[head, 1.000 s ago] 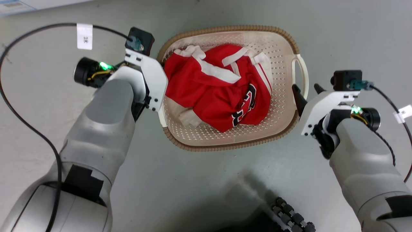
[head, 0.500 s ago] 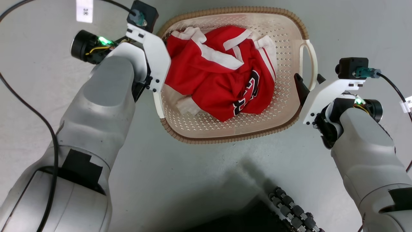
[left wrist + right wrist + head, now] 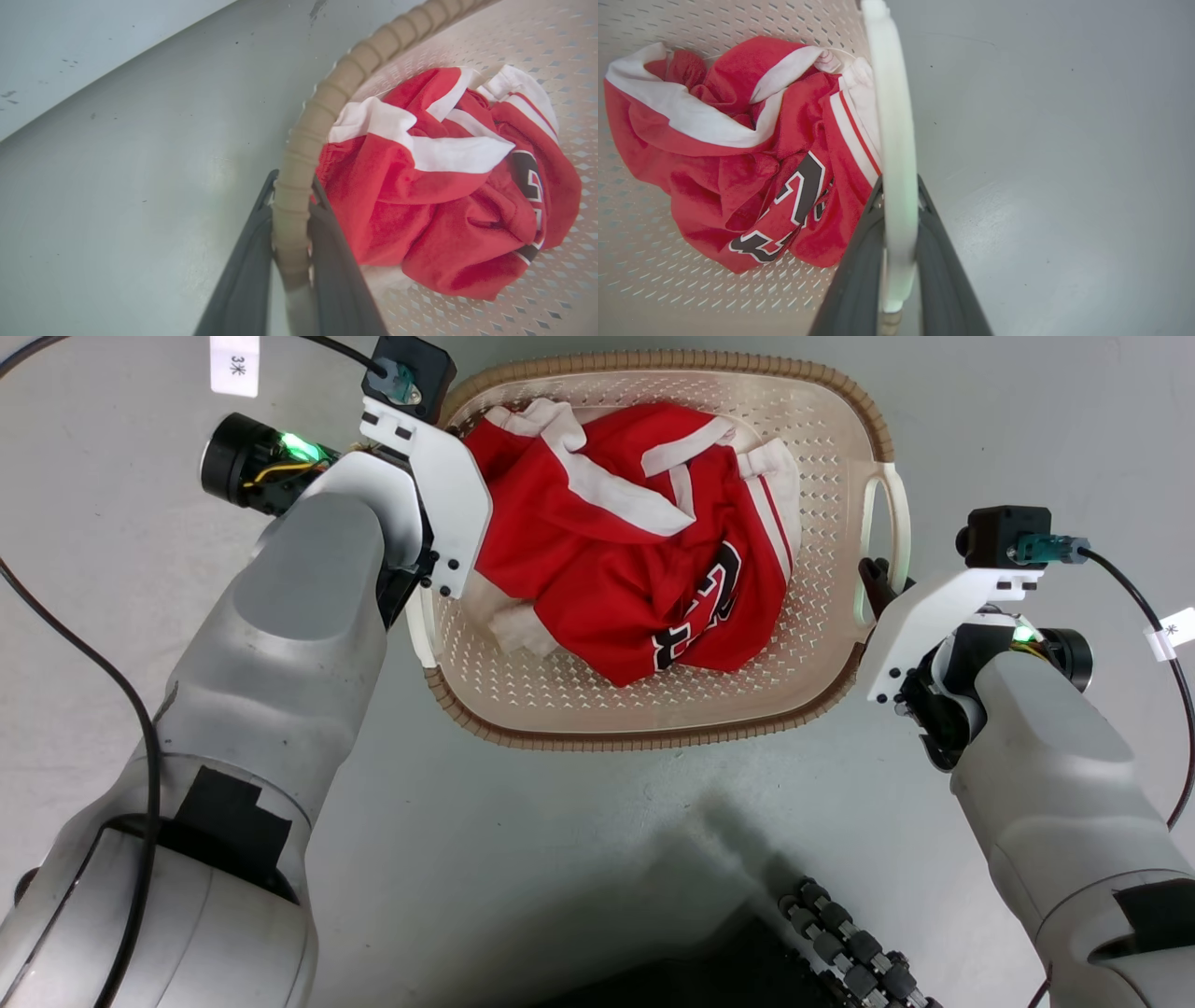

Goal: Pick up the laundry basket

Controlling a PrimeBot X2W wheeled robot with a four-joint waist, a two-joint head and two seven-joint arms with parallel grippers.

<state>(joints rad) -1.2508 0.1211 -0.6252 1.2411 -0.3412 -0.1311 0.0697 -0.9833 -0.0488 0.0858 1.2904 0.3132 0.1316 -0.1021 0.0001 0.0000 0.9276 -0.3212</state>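
The laundry basket (image 3: 747, 695) is cream perforated plastic with a brown woven-look rim (image 3: 327, 107) and a white side handle (image 3: 896, 116). It sits between my two arms in the head view. A crumpled red and white jersey (image 3: 607, 569) lies inside it. My left gripper (image 3: 293, 186) is shut on the brown rim at the basket's left side; in the head view my white wrist bracket (image 3: 448, 513) hides its fingers. My right gripper (image 3: 882, 583) is shut on the white handle, one finger on each side (image 3: 899, 186).
Grey floor (image 3: 579, 859) surrounds the basket. Black cables with white tags loop at the far left (image 3: 56, 644) and far right (image 3: 1139, 616). My base's black roller wheel (image 3: 850, 952) shows at the bottom edge. A paler surface (image 3: 70, 42) borders the floor.
My right gripper went from open beside the white handle to straddling it, then shut on it. Over the last half second the basket shifted left with both arms and looks larger.
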